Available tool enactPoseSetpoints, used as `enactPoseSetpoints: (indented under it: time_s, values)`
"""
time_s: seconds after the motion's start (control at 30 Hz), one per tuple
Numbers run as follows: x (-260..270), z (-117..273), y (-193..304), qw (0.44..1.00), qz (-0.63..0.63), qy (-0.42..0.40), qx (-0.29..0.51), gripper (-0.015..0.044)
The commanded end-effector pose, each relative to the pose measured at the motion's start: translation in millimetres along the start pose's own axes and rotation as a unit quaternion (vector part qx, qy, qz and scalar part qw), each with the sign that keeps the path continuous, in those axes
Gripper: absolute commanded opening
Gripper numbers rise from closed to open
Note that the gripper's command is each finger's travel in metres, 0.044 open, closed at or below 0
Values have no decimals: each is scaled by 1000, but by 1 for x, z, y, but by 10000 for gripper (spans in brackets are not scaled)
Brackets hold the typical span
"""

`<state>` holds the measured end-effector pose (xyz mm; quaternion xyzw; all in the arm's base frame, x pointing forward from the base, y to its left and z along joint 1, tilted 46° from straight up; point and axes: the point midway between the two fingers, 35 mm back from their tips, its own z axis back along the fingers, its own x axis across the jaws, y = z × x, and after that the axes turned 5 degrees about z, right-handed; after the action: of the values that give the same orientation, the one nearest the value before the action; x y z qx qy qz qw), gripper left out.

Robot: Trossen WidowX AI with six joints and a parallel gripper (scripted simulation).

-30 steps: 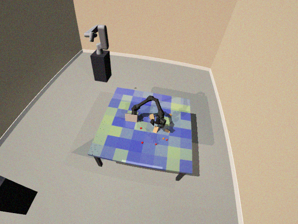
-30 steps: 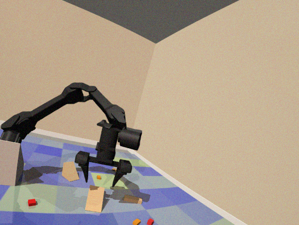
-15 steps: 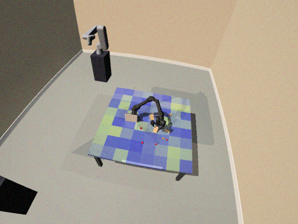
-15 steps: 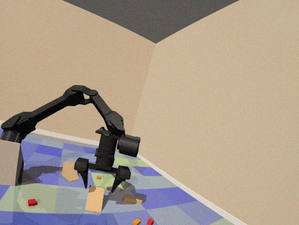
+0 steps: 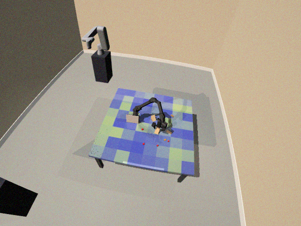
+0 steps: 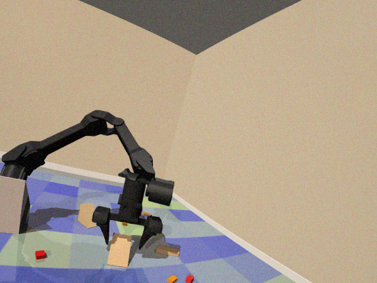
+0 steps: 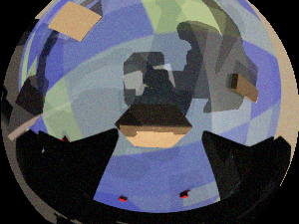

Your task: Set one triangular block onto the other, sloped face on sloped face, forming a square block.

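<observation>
Gripper (image 5: 158, 128) (image 6: 124, 246) (image 7: 161, 134) wide open, nothing held; near triangular block (image 5: 157, 131) (image 6: 119, 252) (image 7: 153, 138) stands on surface (image 5: 139, 159) (image 6: 212, 246) (image 7: 149, 173) betw. and below fingertips, long axis appar. running finger to finger, so a wrist turn may be req'd pre-descent.

The top view looks steeply down from far off; the exterior looks across from low and close; the wrist faces down, nearest. All share the tabletop (image 5: 139, 143) (image 6: 200, 243) (image 7: 164, 170).
</observation>
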<state>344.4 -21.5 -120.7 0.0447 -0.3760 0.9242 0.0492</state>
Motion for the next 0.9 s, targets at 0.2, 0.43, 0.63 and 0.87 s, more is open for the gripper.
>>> enactPoseSetpoints:
  time_s: [0.2,0.43,0.63,0.87]
  values:
    - [6,-22,-1,1000,-5,-8,-5,440]
    - [8,-32,-2,1000,-4,-9,-6,440]
    - [8,-32,-2,1000,-4,-9,-6,361]
    - [8,-32,-2,1000,-4,-9,-6,256]
